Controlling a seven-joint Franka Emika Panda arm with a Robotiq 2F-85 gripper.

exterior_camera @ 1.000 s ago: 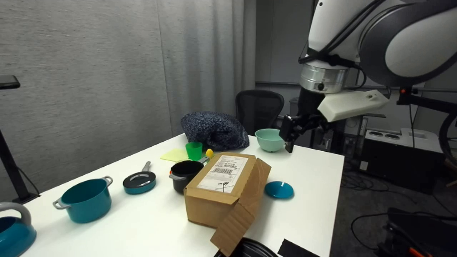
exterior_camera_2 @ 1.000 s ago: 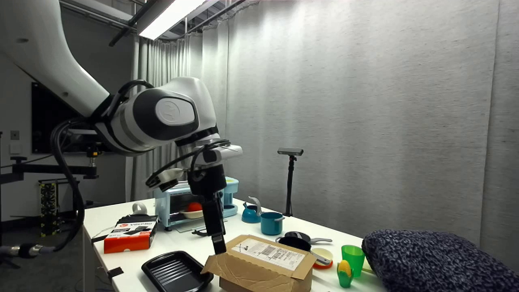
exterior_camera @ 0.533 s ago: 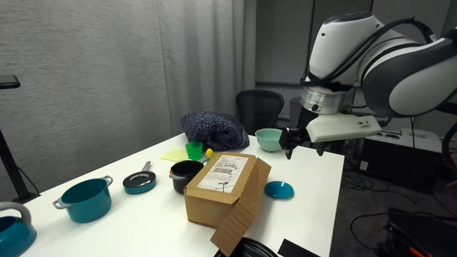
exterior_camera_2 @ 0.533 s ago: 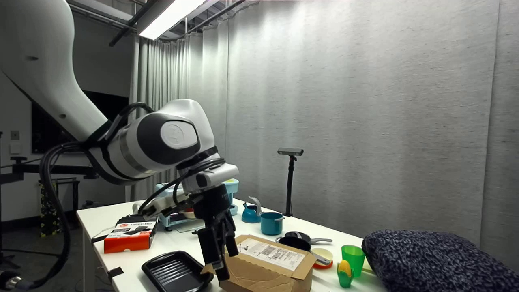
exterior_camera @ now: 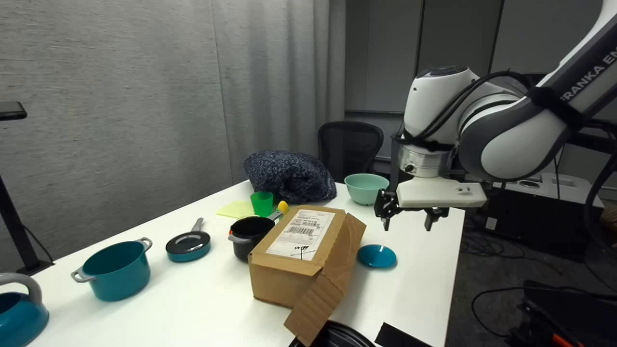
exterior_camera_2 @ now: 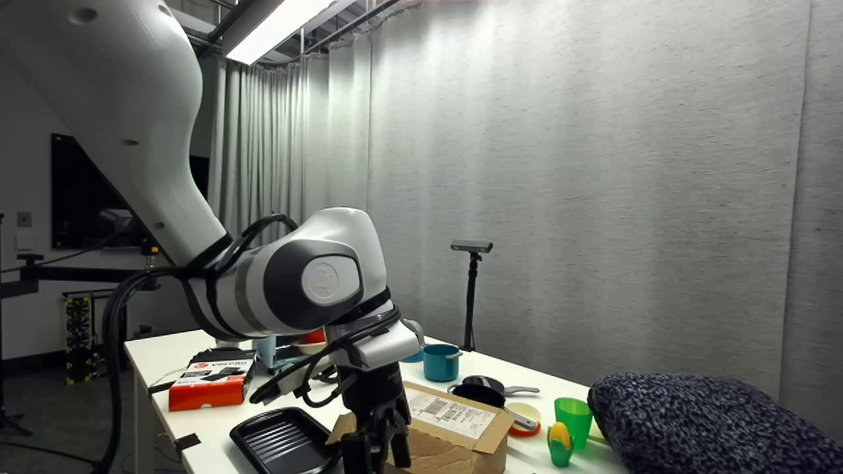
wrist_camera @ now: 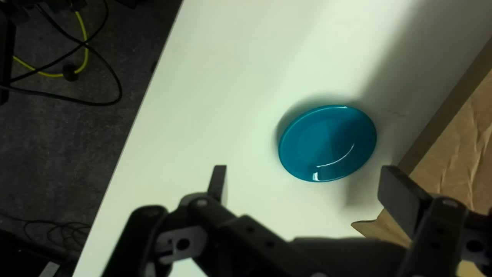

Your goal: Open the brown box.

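Far left in an exterior view, a teal kettle (exterior_camera: 21, 318) with a chunky grey handle sat partly cut off on the white counter (exterior_camera: 202, 308). Then came a smooth, round teal pot (exterior_camera: 121, 275) with two grey handles, a small pan (exterior_camera: 189, 247) with a glossy dark top, a black pot (exterior_camera: 244, 248), a translucent green cup (exterior_camera: 262, 204) and a lumpy, speckled dark cushion (exterior_camera: 289, 176). The brown box (exterior_camera: 293, 268) sat mid-counter, just beside the black pot: plain matte tan cardboard with a big white label (exterior_camera: 301, 233) on top, barcode plus some black scrawl. The flap (exterior_camera: 342, 255) on the right-hand side stuck out and drooped, kinda creased, with ridgy corrugated lines at the near end. Past that there was a smooth mint bowl (exterior_camera: 366, 191) further back, plus a shiny, shallow teal dish (exterior_camera: 377, 256). Over on the right, the gripper (exterior_camera: 407, 226) hung above the counter, fingers (wrist_camera: 403, 200) spread well apart.
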